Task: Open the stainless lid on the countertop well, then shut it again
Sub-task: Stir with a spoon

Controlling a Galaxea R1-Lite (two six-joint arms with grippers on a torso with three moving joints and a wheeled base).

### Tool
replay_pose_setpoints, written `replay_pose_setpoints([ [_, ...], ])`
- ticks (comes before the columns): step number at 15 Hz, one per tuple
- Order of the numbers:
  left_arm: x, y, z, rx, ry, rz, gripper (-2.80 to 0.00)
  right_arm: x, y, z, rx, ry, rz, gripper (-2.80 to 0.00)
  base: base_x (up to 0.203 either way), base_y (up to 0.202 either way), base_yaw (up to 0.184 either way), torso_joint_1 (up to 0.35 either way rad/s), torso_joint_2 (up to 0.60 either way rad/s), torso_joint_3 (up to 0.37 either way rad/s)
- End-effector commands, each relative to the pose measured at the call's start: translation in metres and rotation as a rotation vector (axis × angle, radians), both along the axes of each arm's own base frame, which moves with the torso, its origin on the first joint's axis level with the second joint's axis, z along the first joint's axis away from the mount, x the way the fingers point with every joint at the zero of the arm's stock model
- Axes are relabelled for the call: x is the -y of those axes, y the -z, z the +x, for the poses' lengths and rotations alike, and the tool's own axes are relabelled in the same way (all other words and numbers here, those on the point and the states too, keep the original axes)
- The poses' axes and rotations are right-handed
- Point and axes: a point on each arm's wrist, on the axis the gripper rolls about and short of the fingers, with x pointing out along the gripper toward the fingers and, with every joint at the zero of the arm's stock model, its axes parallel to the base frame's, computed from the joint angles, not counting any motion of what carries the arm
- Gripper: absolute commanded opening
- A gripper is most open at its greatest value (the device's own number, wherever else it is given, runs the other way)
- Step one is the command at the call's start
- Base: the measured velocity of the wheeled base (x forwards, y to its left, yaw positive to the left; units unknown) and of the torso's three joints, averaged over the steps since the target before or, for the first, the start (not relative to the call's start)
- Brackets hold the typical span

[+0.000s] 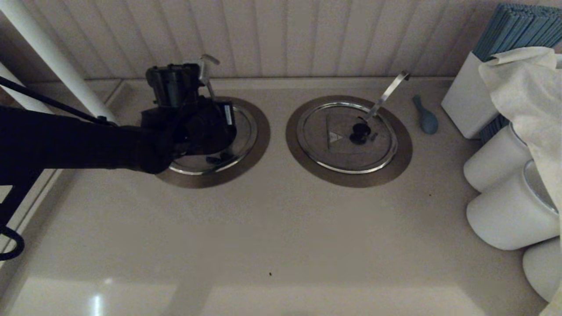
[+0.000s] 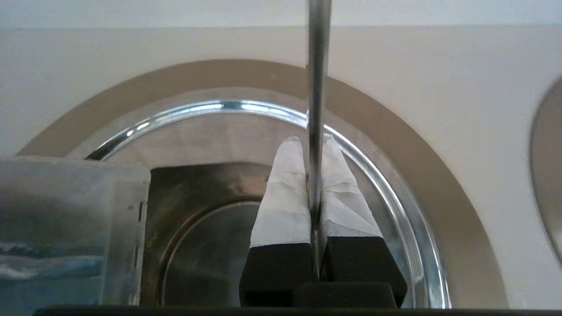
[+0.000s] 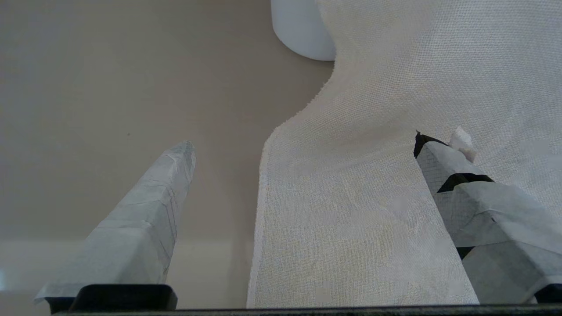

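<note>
1. My left gripper [image 2: 312, 184] is over the left well [image 1: 252, 158] on the table [image 1: 281, 245], at the far-left side of the scene. Its taped fingers [image 2: 281, 197] are closed on the thin ladle rod [image 2: 317, 87], not on the lid's knob.
2. The lid [image 2: 246, 131] lies under the gripper. In the left wrist view a flap looks raised near the hinge, with a dark opening beneath it. I judge the lid to be part open, but the arm hides most of it in the head view.
3. The rod's hooked top [image 1: 210, 58] pokes up past the gripper, toward the far wall.
4. To do this well I'd keep the pinch firm but not crushing, since the rod is slim and smooth and may slip or twist.
5. Move along the hinge arc rather than straight up. Pulling sideways could bend the rod or jam it in its slot.
6. Go slowly near the wall so the hook doesn't hit it.
7. For closing, lower it under control and release only once the rim is seated on the collar.
8. The right gripper [image 3: 303, 184] is parked off to the right with its fingers spread and nothing between them, and a white cloth [image 3: 395, 131] in front of it.
9. The twin lid [image 1: 347, 136] on the right stays shut. Leave it alone.
</note>
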Motion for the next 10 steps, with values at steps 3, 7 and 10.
replay_pose_setpoints([
  [3, 0.011, 0.015, 0.009, -0.017, -0.004, 0.009, -2.8, 0.0, 0.0, 0.0, 0.0, 0.0, 0.0, 0.0, 0.0, 0.0, 0.0, 0.0, 0.0, 0.0],
  [7, 0.009, 0.01, 0.007, 0.006, -0.012, 0.001, -2.8, 0.0, 0.0, 0.0, 0.0, 0.0, 0.0, 0.0, 0.0, 0.0, 0.0, 0.0, 0.0, 0.0],
  [10, -0.011, -0.011, 0.001, 0.043, -0.05, -0.013, -2.8, 0.0, 0.0, 0.0, 0.0, 0.0, 0.0, 0.0, 0.0, 0.0, 0.0, 0.0, 0.0, 0.0],
])
